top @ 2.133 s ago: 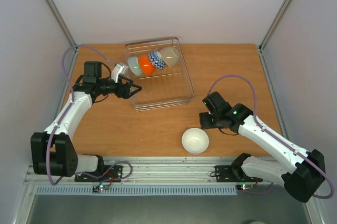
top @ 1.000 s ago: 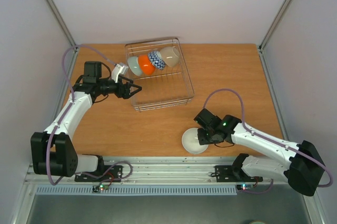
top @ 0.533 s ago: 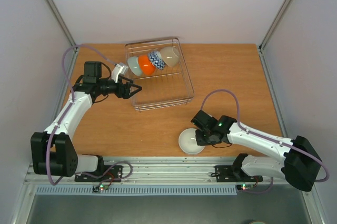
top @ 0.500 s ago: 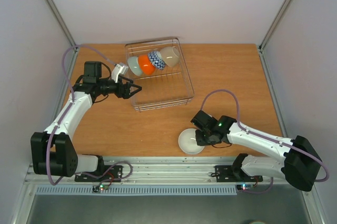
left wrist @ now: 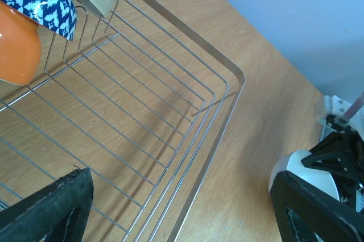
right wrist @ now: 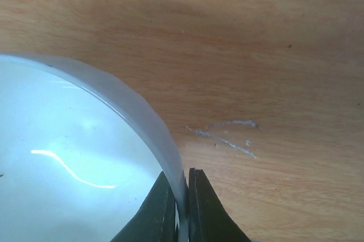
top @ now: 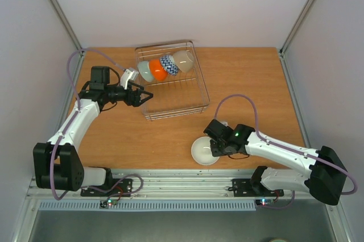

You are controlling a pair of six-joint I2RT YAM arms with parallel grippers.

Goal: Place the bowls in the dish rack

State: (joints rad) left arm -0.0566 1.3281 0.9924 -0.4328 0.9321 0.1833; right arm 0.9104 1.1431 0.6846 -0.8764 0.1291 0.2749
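White bowl [top: 202,150] | near edge of counter, right of centre | right gripper [right wrist: 181,196] pinching its rim | left gripper [top: 147,95] spread beside rack [top: 197,91] | risk: shallow hold on glazed rim, bowl may pivot or slip on lift

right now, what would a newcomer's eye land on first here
A row of four bowls stands on edge at the far end of the dish rack, the orange bowl brightest. Near the table's front edge the right gripper pinches the rim of the white bowl; the left gripper hangs open at the rack's edge.
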